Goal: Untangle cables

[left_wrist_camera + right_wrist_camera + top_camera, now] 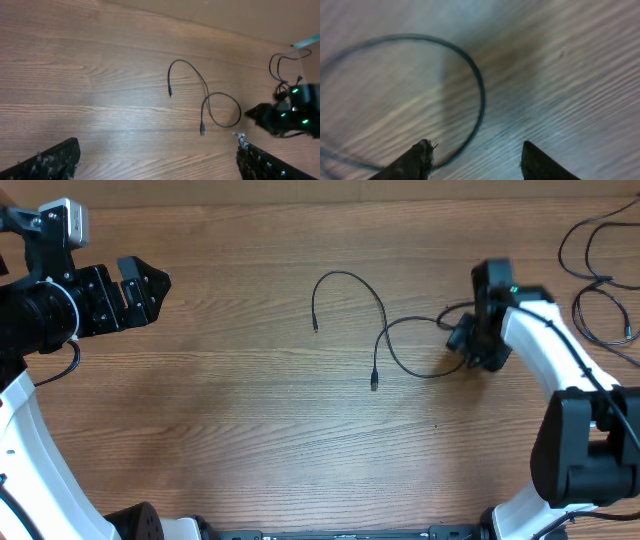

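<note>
A thin black cable (372,318) lies loose on the wooden table's middle, with one plug end at the left and one at the bottom; it also shows in the left wrist view (204,92). Its loop curves under my right gripper (462,338), which is open just above the table; the loop (479,95) passes beside its left finger. More thin black cables (596,280) lie bundled at the far right edge. My left gripper (150,285) is open and empty, held high at the far left (157,160).
The wooden table (250,420) runs from edge to edge. The right arm's white links (560,370) reach in from the bottom right. The left arm (40,310) sits at the left edge.
</note>
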Tool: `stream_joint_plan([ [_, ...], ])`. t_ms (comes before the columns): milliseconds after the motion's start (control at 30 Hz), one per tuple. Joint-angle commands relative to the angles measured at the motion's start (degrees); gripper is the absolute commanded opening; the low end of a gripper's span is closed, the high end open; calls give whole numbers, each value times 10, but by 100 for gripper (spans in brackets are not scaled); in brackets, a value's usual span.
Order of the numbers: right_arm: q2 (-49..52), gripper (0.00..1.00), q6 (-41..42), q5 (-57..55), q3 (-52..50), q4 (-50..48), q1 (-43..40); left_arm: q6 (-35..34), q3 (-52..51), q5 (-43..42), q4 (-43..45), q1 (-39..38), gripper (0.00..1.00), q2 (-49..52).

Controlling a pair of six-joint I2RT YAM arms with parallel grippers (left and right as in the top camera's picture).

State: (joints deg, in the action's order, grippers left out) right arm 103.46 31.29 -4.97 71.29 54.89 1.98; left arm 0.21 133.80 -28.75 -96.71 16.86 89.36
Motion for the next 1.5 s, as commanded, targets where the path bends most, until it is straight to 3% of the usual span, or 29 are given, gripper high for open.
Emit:
stream_joint_plan([
  [0, -5, 57, 5, 8, -38, -30, 3, 11, -2, -9, -1, -4, 99, -7],
  [500, -5, 58, 4, 6, -140, -149, 3, 11, -2, -9, -1, -4, 98, -7],
  [533, -4, 52, 4, 6, -143, -155, 3, 11, -2, -9, -1, -4, 98, -7],
  [600, -4, 4, 4, 6, -150, -164, 3, 11, -2, -9, -1, -4, 98, -7],
  [933, -21, 4, -26, 7, -127, -151, 3, 11, -2, -9, -1, -4, 98, -7],
  [1200, -113, 4, -42, 7, 36, -18, 3, 11, -2, -9, -1, -4, 97, -7],
  [1467, -130, 4, -76, 4, 198, 104, 3, 11, -2, -9, -1, -4, 97, -7],
])
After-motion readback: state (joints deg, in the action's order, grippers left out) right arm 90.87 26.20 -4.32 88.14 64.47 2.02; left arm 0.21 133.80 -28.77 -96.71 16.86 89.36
